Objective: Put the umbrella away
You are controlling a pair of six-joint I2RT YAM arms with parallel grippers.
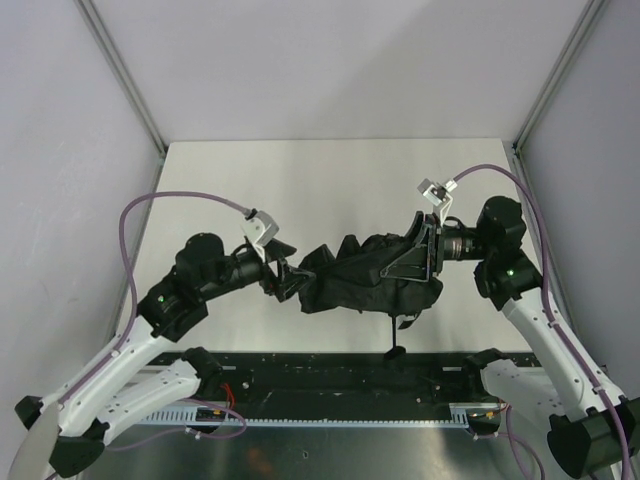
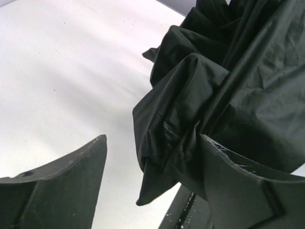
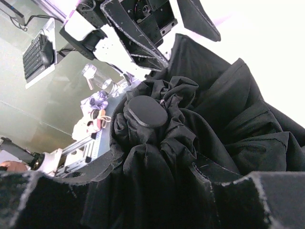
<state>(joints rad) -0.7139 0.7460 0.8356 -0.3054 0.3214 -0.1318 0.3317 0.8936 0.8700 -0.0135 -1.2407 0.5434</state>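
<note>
The black umbrella (image 1: 365, 275) is a crumpled, loosely gathered bundle at the middle of the white table (image 1: 300, 180), held up by my right gripper alone. My right gripper (image 1: 415, 262) is shut on its right end. In the right wrist view the fingers (image 3: 248, 191) squeeze the fabric just below the round end cap (image 3: 147, 110). My left gripper (image 1: 290, 278) is at the bundle's left end with its jaws wide apart. In the left wrist view a fold of the canopy (image 2: 190, 95) hangs between them against the right finger (image 2: 238, 186). A thin strap (image 1: 394, 335) dangles from the bundle toward the front edge.
A black rail (image 1: 330, 370) runs along the table's near edge between the arm bases. Grey walls with metal posts enclose the table at the back and both sides. My left gripper (image 3: 138, 28) also shows at the top of the right wrist view.
</note>
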